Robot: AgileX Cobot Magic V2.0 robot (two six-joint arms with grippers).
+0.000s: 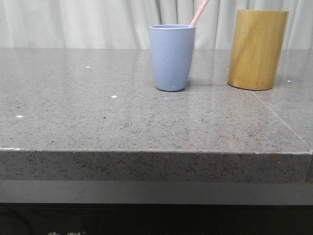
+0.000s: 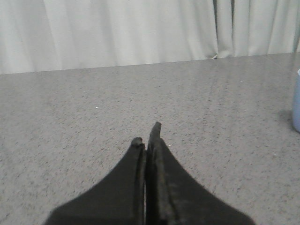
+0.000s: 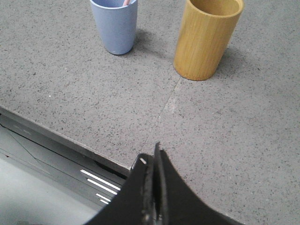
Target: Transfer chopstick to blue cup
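The blue cup [image 1: 171, 58] stands upright on the grey stone table [image 1: 98, 117], near the middle at the back. A pale pink chopstick [image 1: 199, 12] leans out of it toward the upper right, its top cut off by the frame. The right wrist view looks down on the blue cup [image 3: 115, 26], with the chopstick [image 3: 125, 2] tip just inside its rim. My right gripper [image 3: 150, 157] is shut and empty above the table's front edge, well short of the cups. My left gripper [image 2: 146, 133] is shut and empty over bare table, with the blue cup [image 2: 296, 101] far off to its side.
A taller tan bamboo cylinder [image 1: 257, 49] stands to the right of the blue cup, a little apart from it; the right wrist view shows the cylinder [image 3: 206, 37] open-topped. White curtains [image 1: 73, 22] hang behind the table. A seam [image 1: 281, 117] runs across the tabletop at the right.
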